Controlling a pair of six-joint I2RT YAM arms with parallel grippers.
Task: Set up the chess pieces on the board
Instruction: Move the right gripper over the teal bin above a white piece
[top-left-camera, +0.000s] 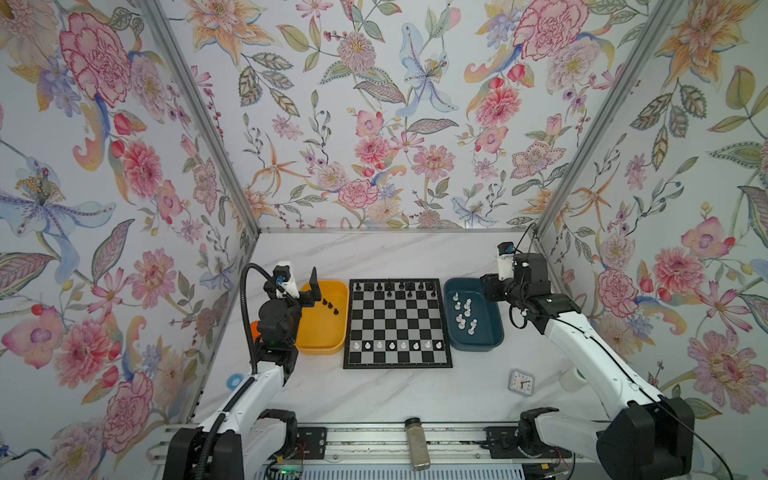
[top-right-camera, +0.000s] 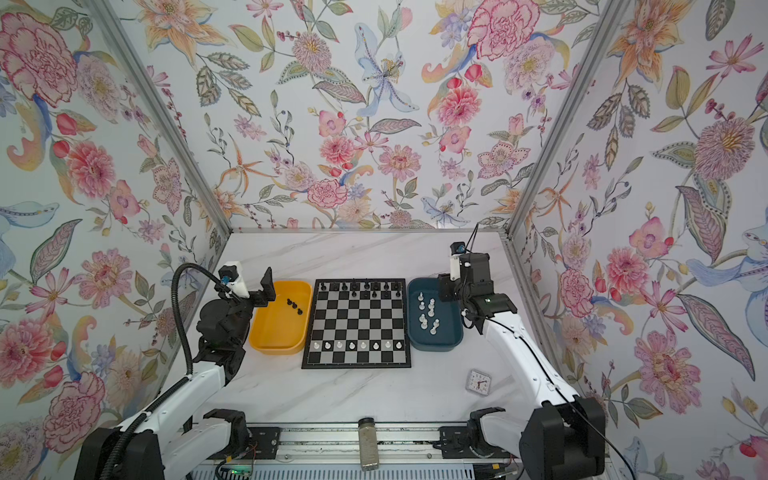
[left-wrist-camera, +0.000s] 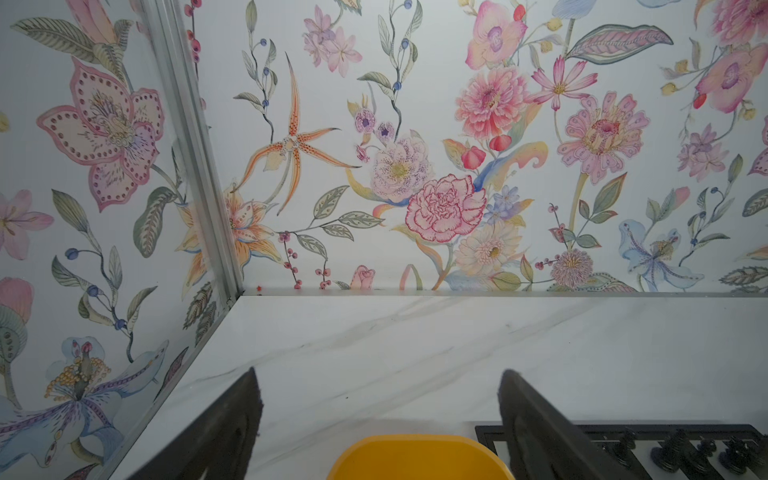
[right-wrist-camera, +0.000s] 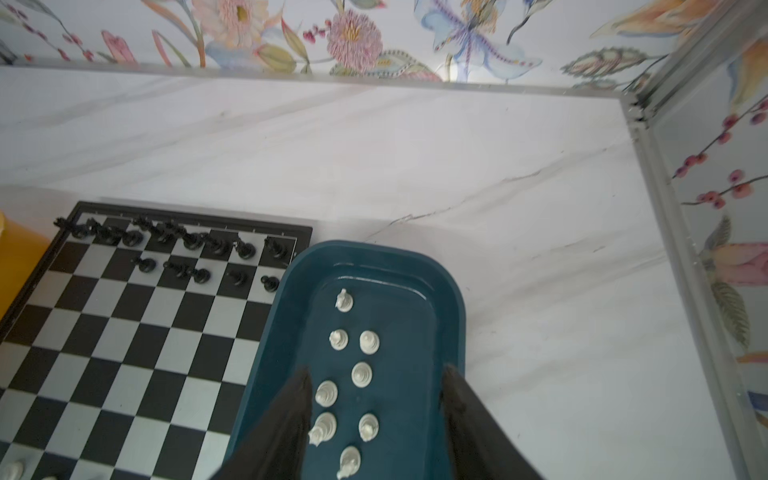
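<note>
Left pincer (left-wrist-camera: 380, 376): stood wide open and empty by the far end of the yellow tray (top-left-camera: 320, 351), ready for the few black pieces (top-left-camera: 330, 306) there.
Right pincer (right-wrist-camera: 376, 372): jaws partly apart above the dark blue tray (right-wrist-camera: 270, 324), white pieces (right-wrist-camera: 361, 374) seen between them, none gripped.
Board (top-left-camera: 397, 322): lay flat on the worktop (top-left-camera: 395, 395) between both trays, so each arm had its own colour close.
Already placed: black along the far edge, one white row near.

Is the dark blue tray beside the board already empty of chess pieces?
No, the right wrist view shows eight white chess pieces standing inside the dark blue tray.
</note>
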